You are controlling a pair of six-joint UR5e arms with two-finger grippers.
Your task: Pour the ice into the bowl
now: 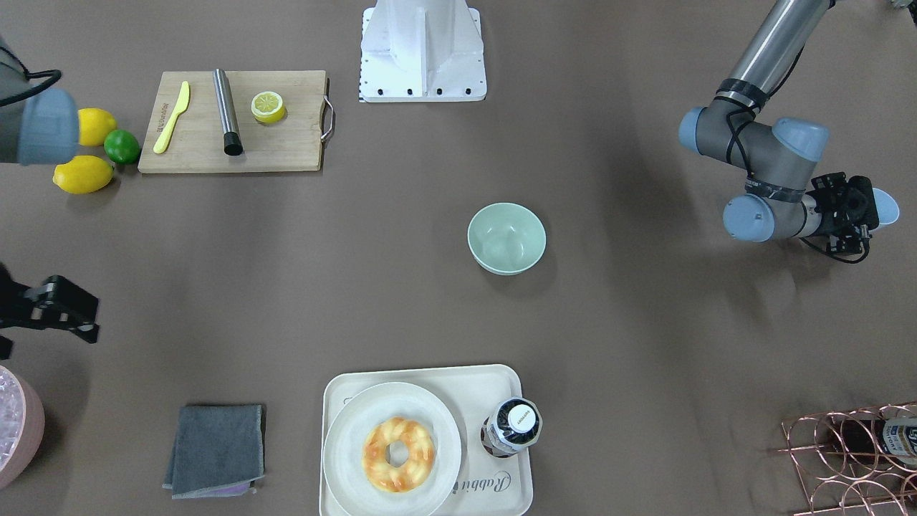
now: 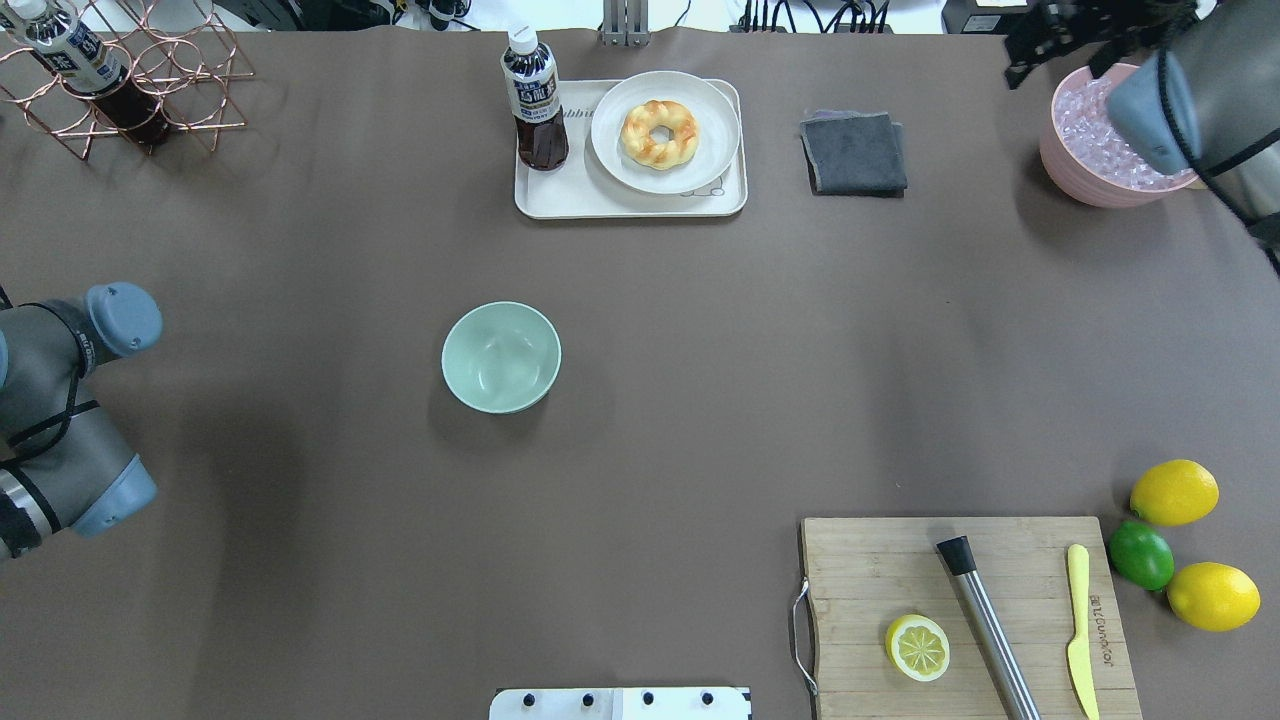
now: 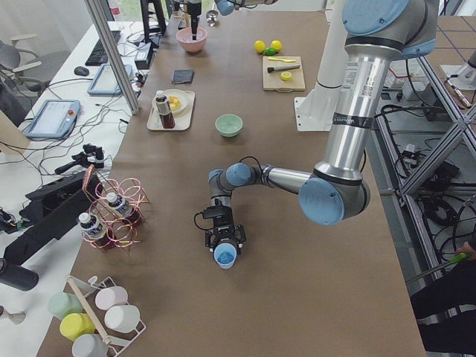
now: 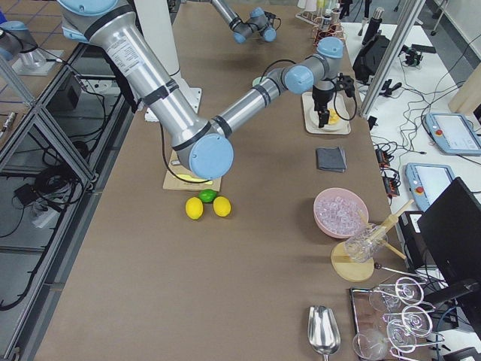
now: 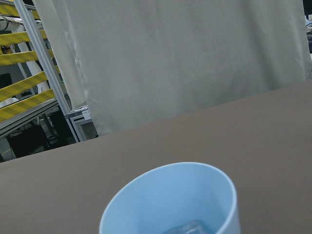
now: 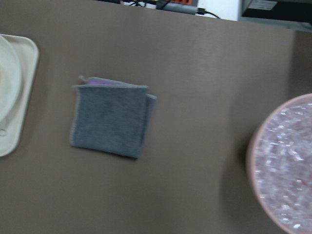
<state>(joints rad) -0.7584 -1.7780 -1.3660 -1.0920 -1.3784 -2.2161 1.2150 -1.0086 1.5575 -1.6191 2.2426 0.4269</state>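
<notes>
2 arms show in the front-facing view: the left gripper [image 1: 856,209] is open around a light blue cup [image 1: 885,206] well apart from the mint-green bowl [image 1: 506,238], so I judge the carry has not yet begun. The right gripper [image 1: 61,312] hangs near the pink tub [image 1: 20,437]; its jaws are parted. "Rabbit" is printed on the tray [image 1: 501,480].

Overhead, the bowl looks bare inside, and the bottle [image 2: 535,100] label is too small to read. The cutting board beside the yellow knife [image 2: 1078,630] bears lettering I cannot read.

From the left wrist, 1 clear ice cube [image 5: 190,228] lies in the cup.

Next, the cup must travel over the bowl, then tip gently.
</notes>
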